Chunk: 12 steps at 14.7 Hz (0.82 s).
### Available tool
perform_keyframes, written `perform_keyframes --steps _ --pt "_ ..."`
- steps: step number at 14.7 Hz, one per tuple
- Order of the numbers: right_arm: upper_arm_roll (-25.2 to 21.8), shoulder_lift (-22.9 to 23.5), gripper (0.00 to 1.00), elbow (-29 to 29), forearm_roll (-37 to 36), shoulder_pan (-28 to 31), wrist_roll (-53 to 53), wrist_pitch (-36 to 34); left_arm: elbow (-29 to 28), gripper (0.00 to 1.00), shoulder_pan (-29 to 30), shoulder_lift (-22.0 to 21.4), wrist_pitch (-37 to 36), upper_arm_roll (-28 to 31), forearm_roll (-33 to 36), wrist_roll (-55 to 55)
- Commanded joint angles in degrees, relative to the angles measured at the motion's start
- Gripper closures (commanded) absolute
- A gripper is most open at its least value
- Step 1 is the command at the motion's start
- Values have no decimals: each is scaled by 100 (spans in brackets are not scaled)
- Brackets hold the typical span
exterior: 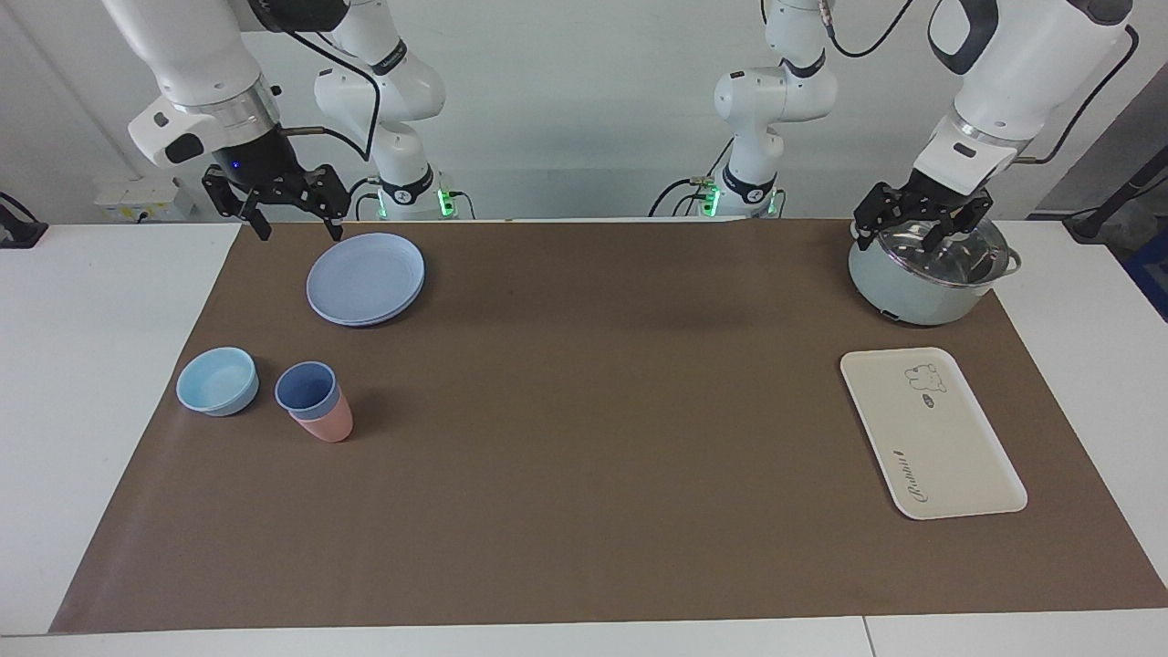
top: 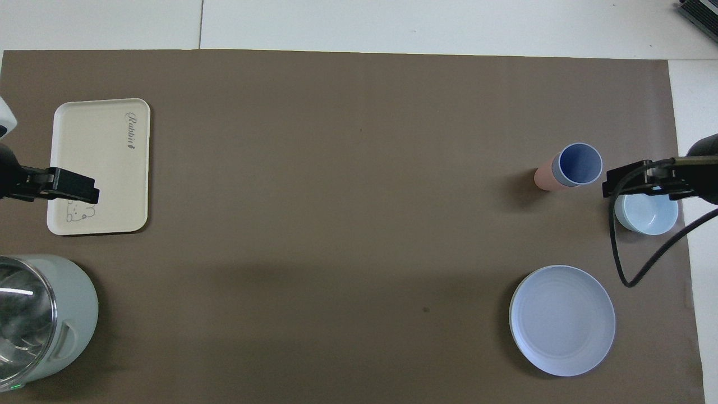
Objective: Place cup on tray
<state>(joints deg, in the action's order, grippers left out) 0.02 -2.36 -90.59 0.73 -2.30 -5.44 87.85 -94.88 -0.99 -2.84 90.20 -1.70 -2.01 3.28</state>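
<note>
Robotics lab, two white arms mounted at a white table, brown mat, bare walls, cabling, tabletop kitchenware

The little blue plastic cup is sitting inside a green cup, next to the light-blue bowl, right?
Not quite: the small periwinkle-blue plastic cup sits inside a salmon-pink plastic tumbler, not a green one. It does stand beside the light-blue low bowl. The facing view shows the pink clearly.

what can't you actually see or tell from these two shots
- Cup: nested in the pink cup, which hides its lower part in both views.
- Pot: cut off by the overhead view's edge.
- Bowl: partly covered by the right gripper in the overhead view.
- Tray: the lettering is too small to read in the facing view.
</note>
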Motion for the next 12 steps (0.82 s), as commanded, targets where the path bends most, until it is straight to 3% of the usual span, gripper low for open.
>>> perform_keyframes --steps 1,10,12 --pt "25 -159 1 -204 50 19 122 74 -66 0 73 -85 -3 -24 25 -55" --pt "-2 -186 1 -187 41 255 158 47 -74 0 73 -85 -20 -24 25 -55" --pt "-10 -151 6 -187 59 369 -174 258 -74 0 64 -85 -20 -24 25 -55"
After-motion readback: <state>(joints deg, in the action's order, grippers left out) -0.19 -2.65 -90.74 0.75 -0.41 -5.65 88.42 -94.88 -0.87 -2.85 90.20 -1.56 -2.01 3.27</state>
